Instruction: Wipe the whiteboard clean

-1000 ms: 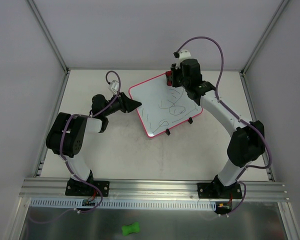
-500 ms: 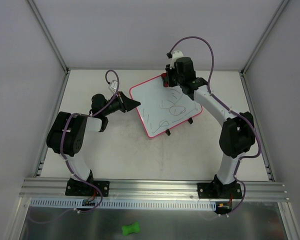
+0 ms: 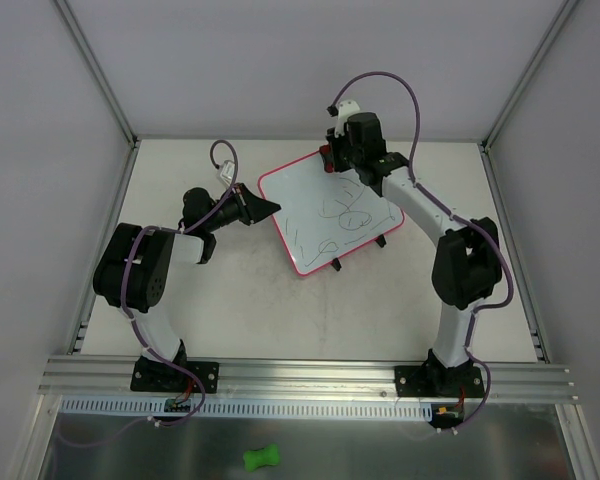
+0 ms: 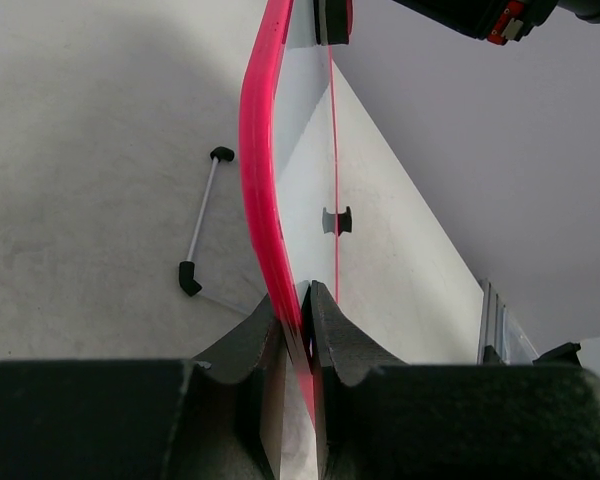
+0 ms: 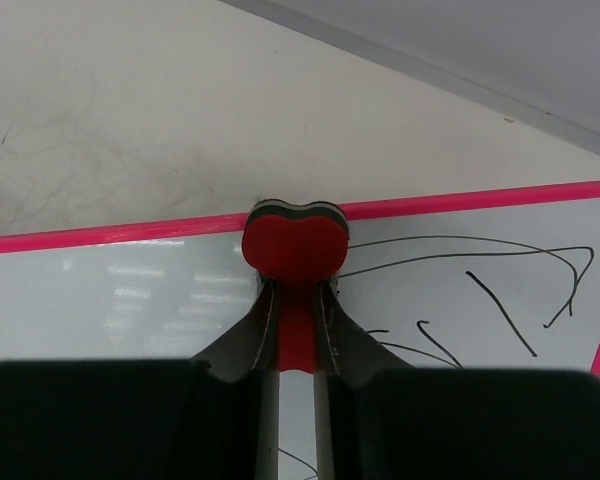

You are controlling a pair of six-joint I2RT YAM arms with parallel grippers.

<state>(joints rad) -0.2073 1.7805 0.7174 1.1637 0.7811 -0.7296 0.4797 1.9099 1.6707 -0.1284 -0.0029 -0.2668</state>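
Since the scribbles [image 3: 345, 212] were all unwiped, you were just starting the wipe. The left gripper [image 4: 302, 305] was clamped on the whiteboard [image 3: 310, 225] frame, and the right gripper [image 5: 295, 292] pinched the red eraser [image 5: 295, 243] at its far edge. Next you'd need a firm drag across the ink. The board sat mid-surface [image 3: 230, 300], turned diagonal, with a corner toward the bases. I couldn't really call its long axis.

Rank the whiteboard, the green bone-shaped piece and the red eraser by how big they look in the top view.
1. Whiteboard, by far the largest.
2 and 3. Green piece and red eraser: unsure. More of the green piece shows, but the eraser is mostly hidden by the right gripper holding it.
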